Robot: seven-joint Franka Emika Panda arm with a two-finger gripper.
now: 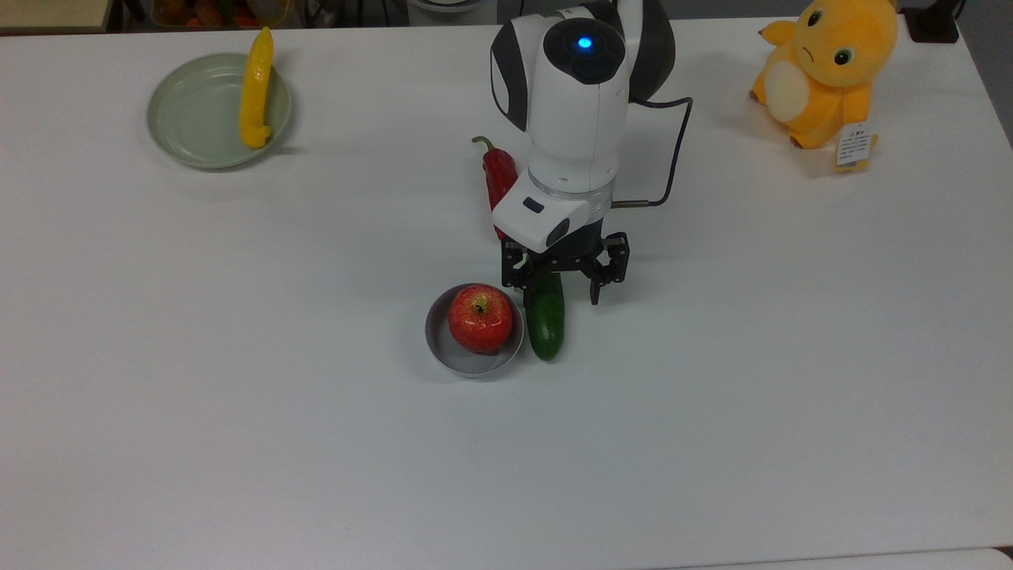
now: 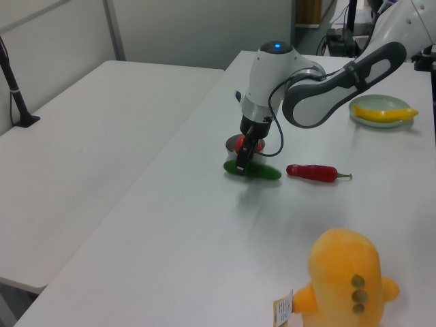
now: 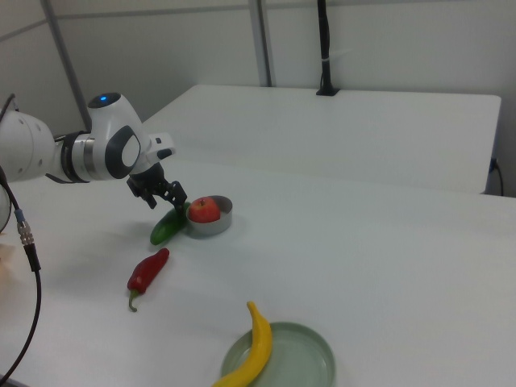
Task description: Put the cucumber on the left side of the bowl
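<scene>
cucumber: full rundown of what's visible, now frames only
The cucumber is dark green, smooth and glossy, elongated with rounded ends. It lies flat on the white table, right against the grey bowl on the top view's right; actual contact with the rim cannot be confirmed. It is longer than the bowl is wide. Its far end sits under the gripper, whose open fingers straddle it without clamping it. The red chili lies apart, beyond that end.
</scene>
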